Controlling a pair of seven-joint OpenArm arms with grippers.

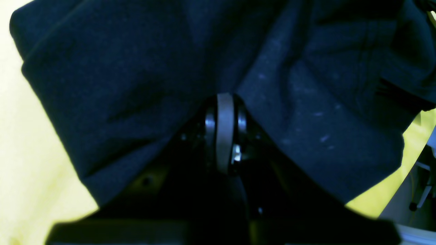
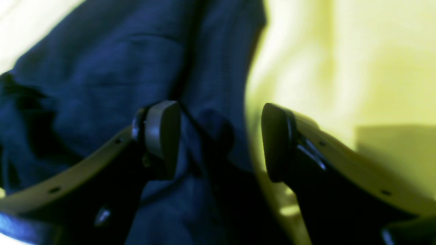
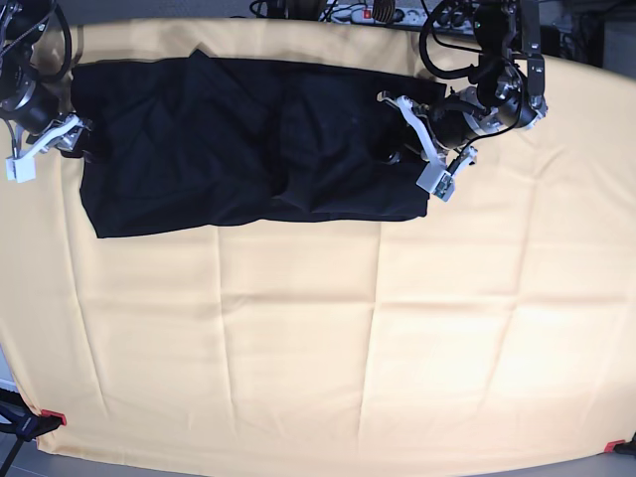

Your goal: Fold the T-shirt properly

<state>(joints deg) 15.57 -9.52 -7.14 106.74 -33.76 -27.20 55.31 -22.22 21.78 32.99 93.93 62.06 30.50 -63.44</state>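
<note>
Worktop (image 3: 298,348) is draped in a pale yellow cloth (image 3: 328,328) with grid-like fold creases, red clips at the bottom corners. The T-shirt (image 3: 238,149) lies bunched in a wide band across the upper part of the frame, rumpled in the middle. Left hand (image 1: 224,102), at the shirt's right end, is clamped tight on a fold of fabric. Right hand (image 2: 218,139) sits at the shirt's left edge with its fingers spread, fabric between them. Cables and a power strip (image 3: 363,12) run along the top edge.
</note>
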